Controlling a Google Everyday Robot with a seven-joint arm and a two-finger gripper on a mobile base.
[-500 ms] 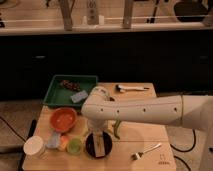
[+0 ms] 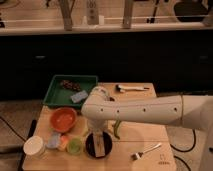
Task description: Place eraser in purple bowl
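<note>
Two bowls stand on the surface (image 2: 137,136): one orange bowl (image 2: 63,119) and one purple bowl (image 2: 89,148). There is one eraser (image 2: 103,145), one green tray (image 2: 54,98), one fork (image 2: 146,150), one white-handled utensil (image 2: 132,88), one white cup (image 2: 34,146) and one small green cup (image 2: 74,145). One arm (image 2: 145,110) carries one end effector (image 2: 100,141), down over the purple bowl.

Gripper (image 2: 98,140) at purple bowl (image 2: 89,146) w/ eraser (image 2: 104,145): no visible chg.
</note>
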